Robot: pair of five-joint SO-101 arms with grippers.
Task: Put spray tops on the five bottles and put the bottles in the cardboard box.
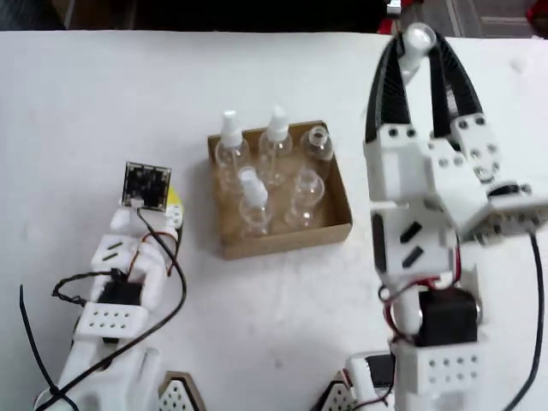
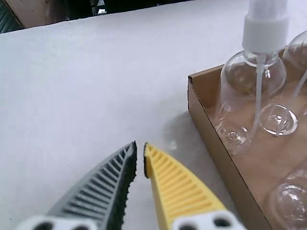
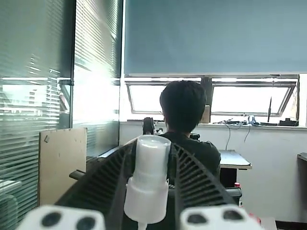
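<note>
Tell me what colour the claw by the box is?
Left claw: one side grey, other yellow; clearest in left wrist view.

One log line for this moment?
right gripper: holds spray top aloft | left gripper: shut, beside cardboard box | bottles: five in box, three capped

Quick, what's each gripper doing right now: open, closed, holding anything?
Left gripper: closed, holding nothing, beside the cardboard box.
Right gripper: closed on a spray top.
</note>
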